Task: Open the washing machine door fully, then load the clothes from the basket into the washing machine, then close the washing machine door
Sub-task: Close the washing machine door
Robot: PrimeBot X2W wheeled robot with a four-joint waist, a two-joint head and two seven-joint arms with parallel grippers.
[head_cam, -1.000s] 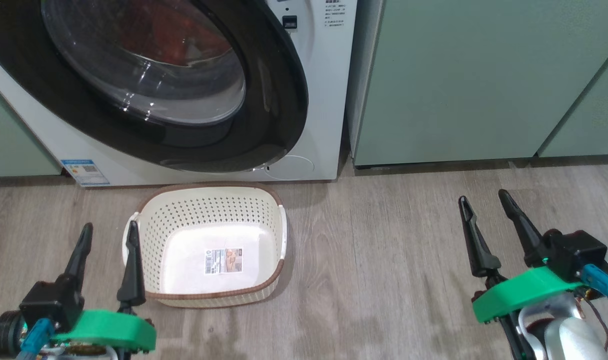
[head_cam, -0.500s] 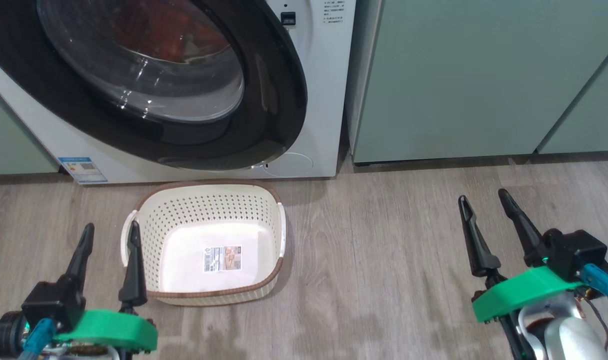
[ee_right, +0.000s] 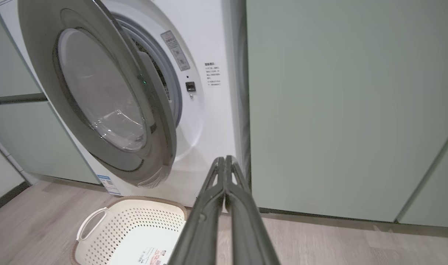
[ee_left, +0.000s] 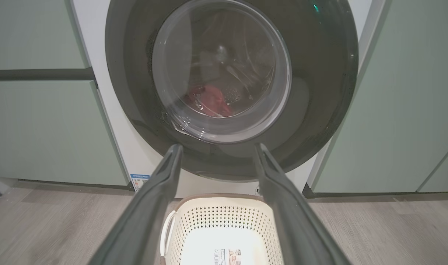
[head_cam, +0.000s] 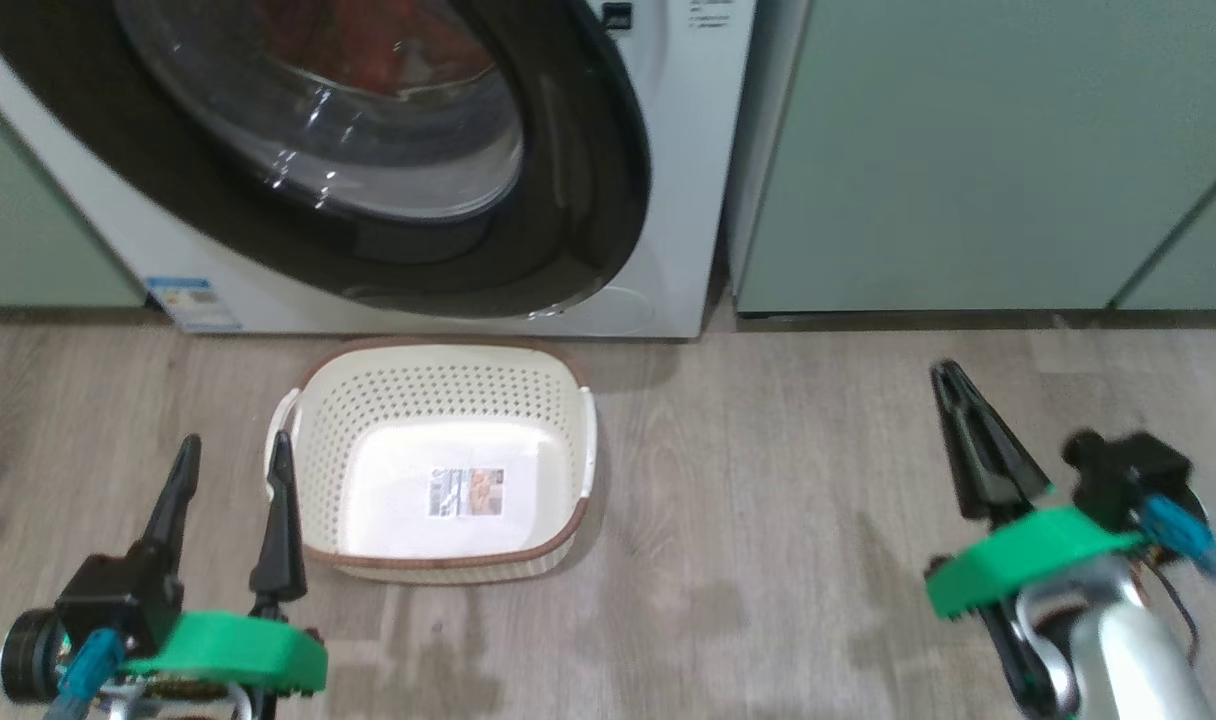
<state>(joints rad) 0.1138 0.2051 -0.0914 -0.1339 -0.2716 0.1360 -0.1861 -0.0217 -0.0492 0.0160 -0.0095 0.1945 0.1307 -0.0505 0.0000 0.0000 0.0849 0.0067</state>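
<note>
Right gripper (head_cam: 946, 375) snapped closed, blurred, clothes (ee_left: 209, 101) dim behind door (ee_left: 319, 73) glass

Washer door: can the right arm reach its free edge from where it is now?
Probably yes. The door stands ajar with its free edge turned toward the shut right gripper, and nothing stands between them. The basket sits lower and off to the side, out of the path.

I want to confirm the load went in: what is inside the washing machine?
Through the glass of the washing machine door, red clothes lie low in the steel drum. The door's black rim and reflections cover the rest, so how many garments cannot be told.
</note>
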